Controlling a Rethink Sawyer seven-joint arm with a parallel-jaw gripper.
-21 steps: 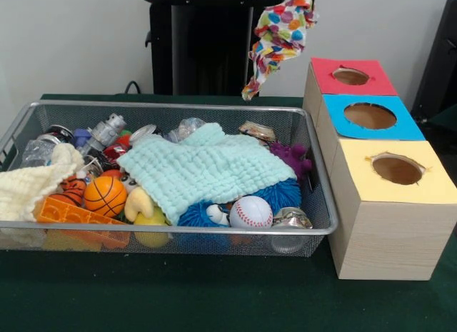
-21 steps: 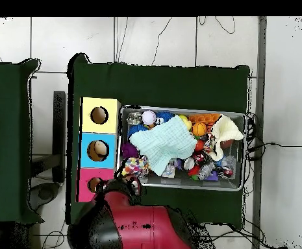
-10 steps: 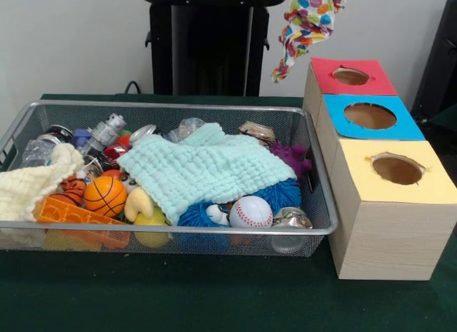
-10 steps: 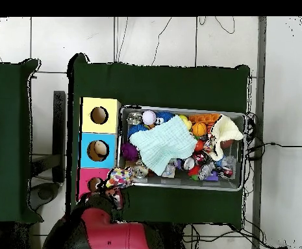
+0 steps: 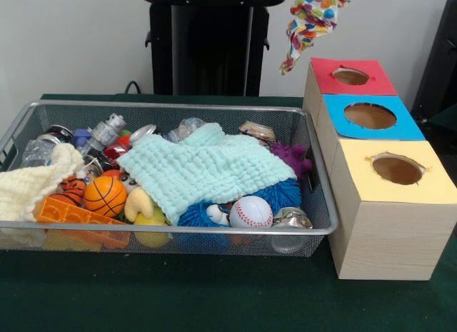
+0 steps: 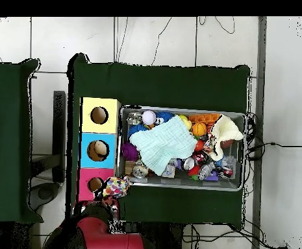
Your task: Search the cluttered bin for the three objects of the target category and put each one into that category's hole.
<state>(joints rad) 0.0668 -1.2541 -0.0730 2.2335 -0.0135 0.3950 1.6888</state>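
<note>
While the multicoloured cloth (image 5: 312,18) hangs limp from above, its upper end runs off the front view's top edge, so the gripper holding it is out of that view, but the cloth is clamped. Cloth's long axis is vertical; tail dangles just beside the red box (image 5: 350,76), short of its hole (image 5: 350,76). Overhead agrees: cloth at the hole's bin-side rim. Judgement: shift sideways over the hole, then lower. Wire bin (image 5: 178,230) unaffected.

The red arm (image 6: 104,235) reaches up from the bottom edge.
</note>
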